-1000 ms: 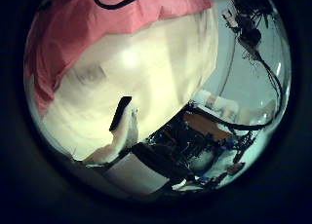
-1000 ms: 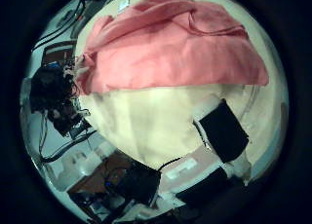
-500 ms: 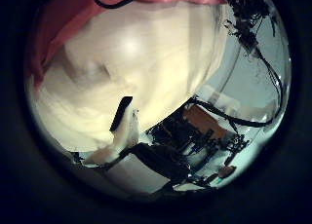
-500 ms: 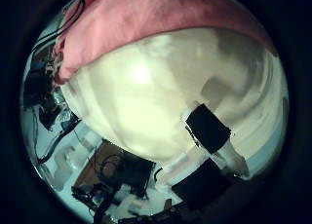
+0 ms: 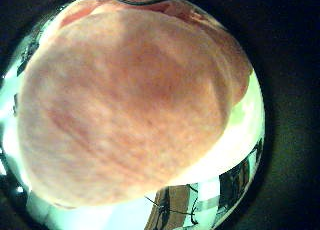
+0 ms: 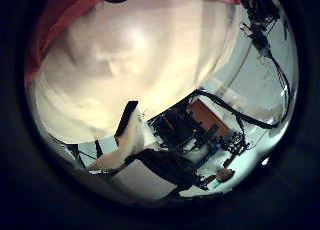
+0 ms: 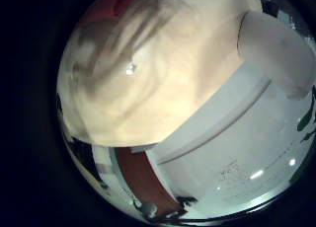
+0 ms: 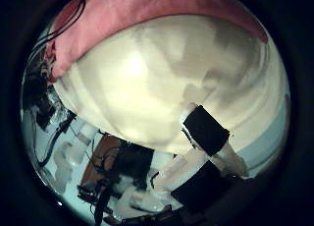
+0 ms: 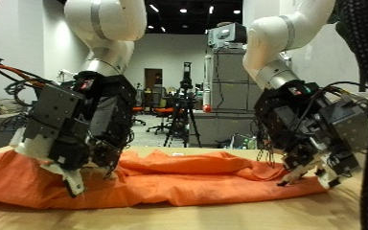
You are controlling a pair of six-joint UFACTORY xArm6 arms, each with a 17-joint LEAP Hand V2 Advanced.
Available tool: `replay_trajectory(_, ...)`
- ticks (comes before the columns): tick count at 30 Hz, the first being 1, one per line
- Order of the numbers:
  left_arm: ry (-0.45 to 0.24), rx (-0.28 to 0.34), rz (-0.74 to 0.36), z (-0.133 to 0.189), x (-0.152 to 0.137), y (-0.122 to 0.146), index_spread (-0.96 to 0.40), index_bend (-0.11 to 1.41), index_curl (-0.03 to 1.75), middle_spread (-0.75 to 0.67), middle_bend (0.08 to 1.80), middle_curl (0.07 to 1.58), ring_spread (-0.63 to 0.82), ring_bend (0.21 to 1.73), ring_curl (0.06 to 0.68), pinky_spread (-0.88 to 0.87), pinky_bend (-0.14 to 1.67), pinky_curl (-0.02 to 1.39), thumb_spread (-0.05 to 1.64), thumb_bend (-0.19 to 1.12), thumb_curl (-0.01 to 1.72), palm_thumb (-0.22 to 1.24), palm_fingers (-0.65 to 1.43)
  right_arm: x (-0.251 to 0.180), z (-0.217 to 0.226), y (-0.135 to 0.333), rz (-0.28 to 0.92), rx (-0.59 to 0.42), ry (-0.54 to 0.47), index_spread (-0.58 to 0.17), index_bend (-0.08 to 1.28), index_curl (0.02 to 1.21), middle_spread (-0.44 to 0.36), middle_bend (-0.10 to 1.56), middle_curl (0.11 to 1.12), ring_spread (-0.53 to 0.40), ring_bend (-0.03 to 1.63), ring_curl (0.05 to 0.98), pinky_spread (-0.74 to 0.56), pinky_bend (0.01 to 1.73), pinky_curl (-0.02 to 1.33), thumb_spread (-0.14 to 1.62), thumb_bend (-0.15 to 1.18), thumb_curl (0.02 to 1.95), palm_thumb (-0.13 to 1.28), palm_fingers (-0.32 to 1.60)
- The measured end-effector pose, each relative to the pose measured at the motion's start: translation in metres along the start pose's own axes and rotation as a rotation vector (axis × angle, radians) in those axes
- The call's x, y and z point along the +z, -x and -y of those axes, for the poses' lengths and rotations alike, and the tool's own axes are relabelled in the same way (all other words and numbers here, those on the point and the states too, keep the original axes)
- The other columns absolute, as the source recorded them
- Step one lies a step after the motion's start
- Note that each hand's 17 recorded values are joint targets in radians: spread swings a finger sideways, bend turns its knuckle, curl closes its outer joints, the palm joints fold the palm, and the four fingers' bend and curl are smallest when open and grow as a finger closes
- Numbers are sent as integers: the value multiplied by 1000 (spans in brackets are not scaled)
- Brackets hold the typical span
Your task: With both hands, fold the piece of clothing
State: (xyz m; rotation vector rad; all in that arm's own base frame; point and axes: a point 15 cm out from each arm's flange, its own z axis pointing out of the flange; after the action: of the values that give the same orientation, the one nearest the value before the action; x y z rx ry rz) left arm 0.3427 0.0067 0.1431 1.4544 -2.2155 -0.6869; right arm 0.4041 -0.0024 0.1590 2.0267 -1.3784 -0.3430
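As our palm views have slid partly off the orange garment (image 9: 172, 177) onto bare bench (image 9: 235, 217), we judge both arms repositioning; left hand (image 9: 72, 134) and right hand (image 9: 314, 134) hover relaxed, holding nothing.

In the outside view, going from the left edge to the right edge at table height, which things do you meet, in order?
Left hand → middle of the orange cloth → right hand.
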Motion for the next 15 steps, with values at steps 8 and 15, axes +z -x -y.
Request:
replay_trajectory(8,-38,-1,18,-20,-13,-3,157,160,288,291,181,271,523,392,224,494,231,324,1142,-22,351,430,-28,-25,-49,-3,-2,-7,-109,-398,168,328,-141,211,360,82,192,227,221,195,281,1406,211,559,547,170)
replay_trajectory(15,-127,4,37,-33,-56,-13,154,160,288,290,180,271,519,395,225,494,231,324,1140,-22,345,420,-28,-53,-77,-24,18,15,-213,-395,166,316,-130,196,357,78,202,235,220,200,293,1389,147,556,514,186)
